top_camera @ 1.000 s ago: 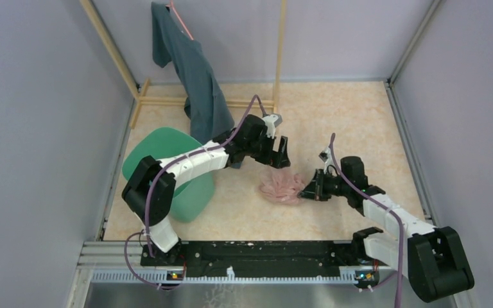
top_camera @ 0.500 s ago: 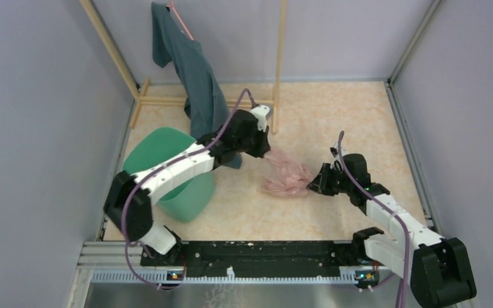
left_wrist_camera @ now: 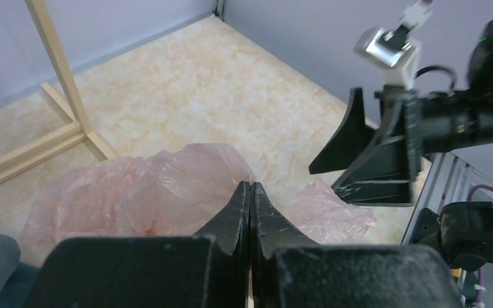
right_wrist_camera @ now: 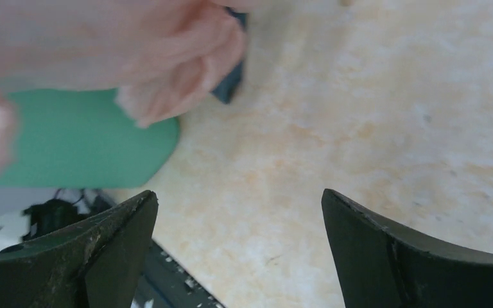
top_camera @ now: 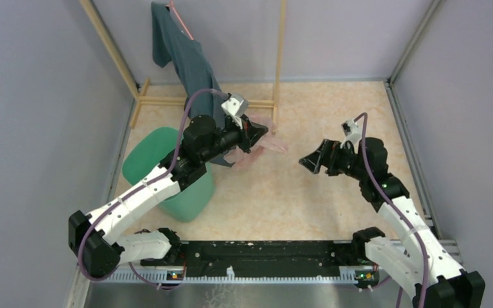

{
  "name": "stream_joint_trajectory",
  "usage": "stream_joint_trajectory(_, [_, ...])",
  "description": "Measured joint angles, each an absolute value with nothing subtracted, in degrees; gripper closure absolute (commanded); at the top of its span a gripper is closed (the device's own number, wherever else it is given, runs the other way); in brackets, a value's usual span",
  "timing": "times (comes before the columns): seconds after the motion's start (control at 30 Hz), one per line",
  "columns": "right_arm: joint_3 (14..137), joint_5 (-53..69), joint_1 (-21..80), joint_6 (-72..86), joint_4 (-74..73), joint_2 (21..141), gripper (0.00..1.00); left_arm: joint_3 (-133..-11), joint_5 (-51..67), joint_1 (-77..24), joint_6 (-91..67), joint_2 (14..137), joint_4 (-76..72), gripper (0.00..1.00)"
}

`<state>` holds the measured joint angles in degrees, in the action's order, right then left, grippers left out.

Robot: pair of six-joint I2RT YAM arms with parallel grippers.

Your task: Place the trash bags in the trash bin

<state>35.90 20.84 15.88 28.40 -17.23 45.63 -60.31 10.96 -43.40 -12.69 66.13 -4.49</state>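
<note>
The pink trash bag [top_camera: 271, 144] hangs crumpled off the floor, pinched in my left gripper [top_camera: 259, 133], which is raised to the right of the bin. In the left wrist view the jaws [left_wrist_camera: 250, 187] are pressed together, and the bag's film [left_wrist_camera: 135, 199] bulges out on both sides of them. The mint-green trash bin [top_camera: 191, 200] stands at the left, partly covered by my left arm. My right gripper [top_camera: 309, 160] is open and empty, a short way right of the bag. Its wrist view shows the gripper [right_wrist_camera: 237, 196] spread wide over bare floor, with the blurred bag [right_wrist_camera: 167, 51] and the bin [right_wrist_camera: 83, 147] beyond.
A dark teal garment [top_camera: 189, 64] hangs from a wooden rack [top_camera: 160, 101] at the back left, just behind my left gripper. Grey walls close in the marbled floor [top_camera: 334, 109] on three sides. The black base rail [top_camera: 257, 250] runs along the near edge.
My left gripper shut on the bag and carried it up and back toward the left. My right gripper let go of the bag, opened wide and drew back.
</note>
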Motion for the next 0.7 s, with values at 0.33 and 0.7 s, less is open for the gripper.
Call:
stream_joint_trajectory(0.33, [44.88,32.84,27.27,32.01,-9.43,52.25,0.02,-60.34,11.16,-43.4,-13.21,69.34,-1.74,1.0])
stream_joint_trajectory(0.7, [47.07,31.46,32.45,29.63,-8.32,55.51,0.22,-61.04,14.24,-43.4,-13.61,73.03,0.03,1.0])
